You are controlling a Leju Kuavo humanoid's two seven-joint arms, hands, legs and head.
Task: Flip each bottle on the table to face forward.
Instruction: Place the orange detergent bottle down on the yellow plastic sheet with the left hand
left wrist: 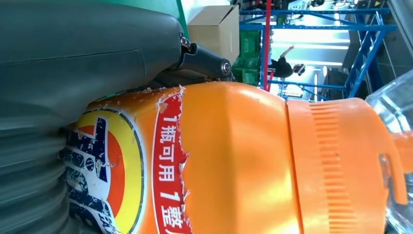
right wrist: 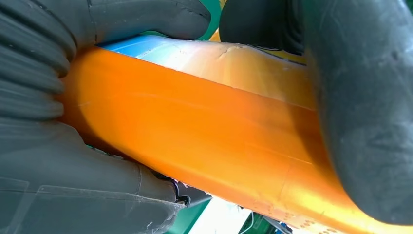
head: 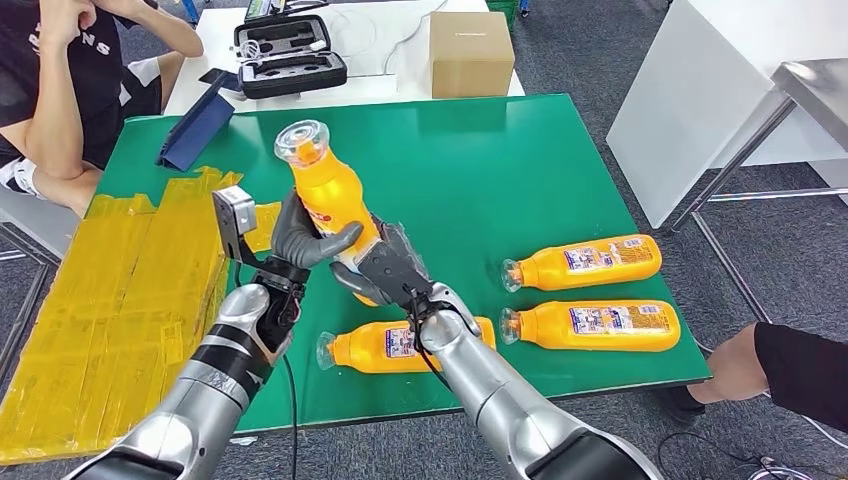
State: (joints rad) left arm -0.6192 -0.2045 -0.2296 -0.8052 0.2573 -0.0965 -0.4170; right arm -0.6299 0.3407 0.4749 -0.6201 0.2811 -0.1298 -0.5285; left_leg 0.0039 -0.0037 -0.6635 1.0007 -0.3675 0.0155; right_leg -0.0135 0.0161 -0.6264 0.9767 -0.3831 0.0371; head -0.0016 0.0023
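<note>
Both hands on one bottle, lifted off the green worktop (head: 560, 150). Left robot hand (head: 300, 238) wraps the held bottle (head: 335, 205) at mid-body; right robot hand (head: 385, 272) clasps its lower end. Bottle tilted, clear cap up and away from robot.

Nearest lying bottle (head: 395, 345): just under the right forearm, label up, cap to robot's left. Beyond, to the right: two lying bottles (head: 585, 262) (head: 595, 325), side by side, labels up.

Judgement: three lie label-up and still wait to be flipped; the held one is mid-handover, not yet set down.

Left wrist view: torn label edge and printed characters on the held bottle, illegible from the head view. Right wrist view: bare orange wall between thumb and fingers, so the grip is firm.

Far edge: cardboard box (head: 470, 52), open black case (head: 290, 55).
</note>
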